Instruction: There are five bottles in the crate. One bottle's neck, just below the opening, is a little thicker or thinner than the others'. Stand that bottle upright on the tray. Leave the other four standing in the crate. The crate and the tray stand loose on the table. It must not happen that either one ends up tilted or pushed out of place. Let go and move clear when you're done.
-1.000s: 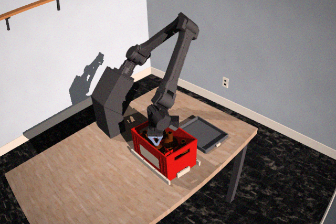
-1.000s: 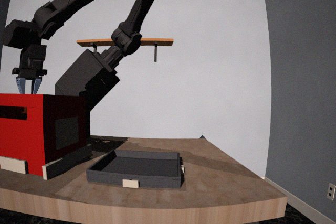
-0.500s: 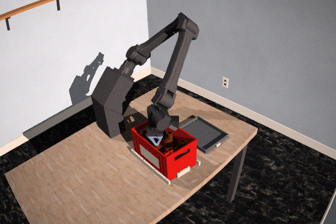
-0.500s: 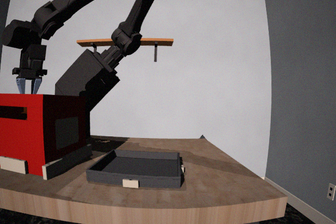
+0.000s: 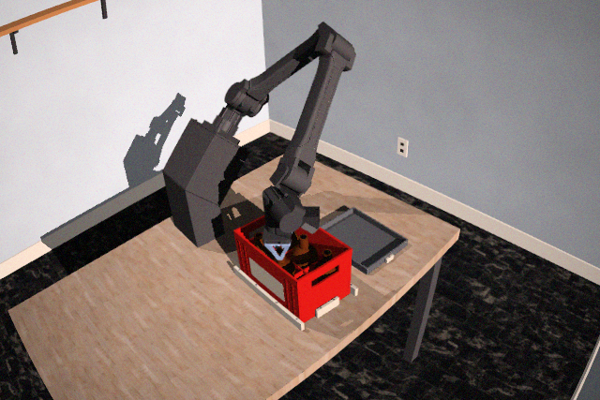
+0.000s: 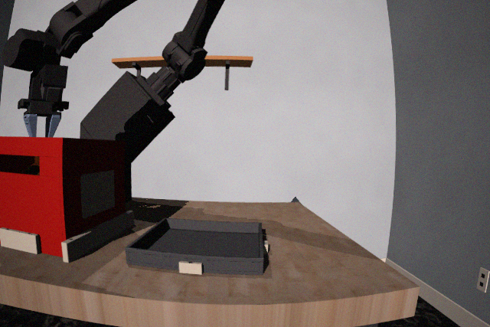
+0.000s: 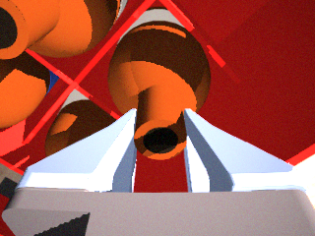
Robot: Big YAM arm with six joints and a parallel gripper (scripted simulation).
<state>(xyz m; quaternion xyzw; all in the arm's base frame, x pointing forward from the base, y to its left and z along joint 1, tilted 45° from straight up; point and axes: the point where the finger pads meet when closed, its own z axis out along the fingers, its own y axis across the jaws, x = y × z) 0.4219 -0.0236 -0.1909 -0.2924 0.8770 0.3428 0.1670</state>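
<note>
A red crate (image 5: 296, 270) stands on the table with several brown bottles (image 5: 303, 245) upright in its cells. My gripper (image 5: 279, 251) reaches down into the crate from above. In the wrist view my gripper (image 7: 159, 118) is shut on the neck of one brown bottle (image 7: 159, 86), just below its opening, with the bottle standing in its cell. Other bottles (image 7: 49, 3) stand in the cells to the left. The dark grey tray (image 5: 366, 238) lies empty on the table beside the crate. In the exterior view my gripper (image 6: 41, 125) dips behind the crate's (image 6: 59, 192) top rim, and the tray (image 6: 201, 246) lies in front.
The robot's dark base block (image 5: 201, 177) stands behind the crate. Low pale stops (image 5: 326, 307) sit against the crate's foot and the tray's edge (image 6: 190, 267). The table edge (image 5: 436, 255) runs close past the tray. A shelf (image 5: 67, 6) hangs on the wall.
</note>
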